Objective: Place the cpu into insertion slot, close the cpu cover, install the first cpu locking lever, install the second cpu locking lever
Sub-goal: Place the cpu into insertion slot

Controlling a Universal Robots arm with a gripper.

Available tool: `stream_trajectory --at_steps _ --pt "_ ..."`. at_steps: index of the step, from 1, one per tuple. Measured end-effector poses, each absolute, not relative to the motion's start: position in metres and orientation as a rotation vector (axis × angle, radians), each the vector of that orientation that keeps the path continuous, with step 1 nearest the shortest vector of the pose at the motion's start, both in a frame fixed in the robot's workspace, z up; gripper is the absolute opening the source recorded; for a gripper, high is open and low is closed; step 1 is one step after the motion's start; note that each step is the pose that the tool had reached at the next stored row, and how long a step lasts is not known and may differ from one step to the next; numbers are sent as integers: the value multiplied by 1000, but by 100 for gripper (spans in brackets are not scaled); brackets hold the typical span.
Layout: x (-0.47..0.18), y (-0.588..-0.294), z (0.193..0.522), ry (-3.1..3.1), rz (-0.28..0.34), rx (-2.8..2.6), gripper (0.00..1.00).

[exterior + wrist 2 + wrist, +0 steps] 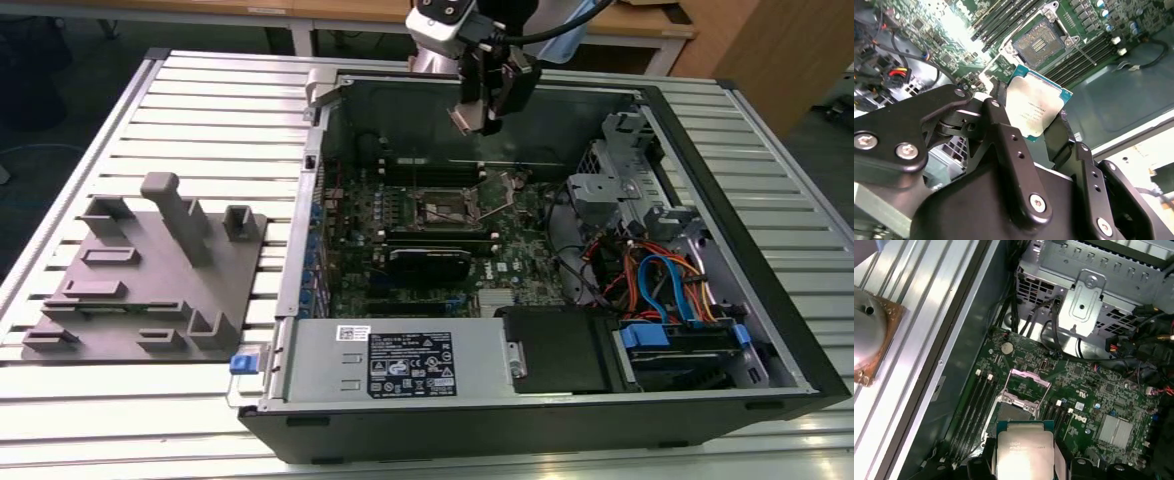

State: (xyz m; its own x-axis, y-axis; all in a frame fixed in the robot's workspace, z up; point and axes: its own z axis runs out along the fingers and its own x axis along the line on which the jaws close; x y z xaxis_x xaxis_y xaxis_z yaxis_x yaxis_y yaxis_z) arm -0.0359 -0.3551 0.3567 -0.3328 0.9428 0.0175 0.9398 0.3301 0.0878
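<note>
My gripper [483, 112] hangs above the open computer case, near its back wall. It is shut on the cpu [1036, 106], a flat square chip with a silver-grey top, held by its edges between the black fingers [1000, 127]. The first wrist view shows the cpu [1024, 446] well above and off to the side of the insertion slot [1015, 412]. That square socket [447, 208] sits on the green board with its dark centre bare [1041, 42]. The cpu cover [1029, 381] is tipped up off the socket. A thin lever rod [1089, 52] lies beside the socket.
A grey fixture plate [147, 280] with upright holders lies on the slatted table at the exterior view's left. Inside the case are long memory slots [974, 410], a drive cage with cables [667, 300] and a power supply [387, 365]. The case walls [320, 110] ring the board.
</note>
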Motion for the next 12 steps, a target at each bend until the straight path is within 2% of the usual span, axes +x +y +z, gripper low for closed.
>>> stream_trajectory --at_steps 12 --pt "-36 -355 356 2315 117 2052 54"
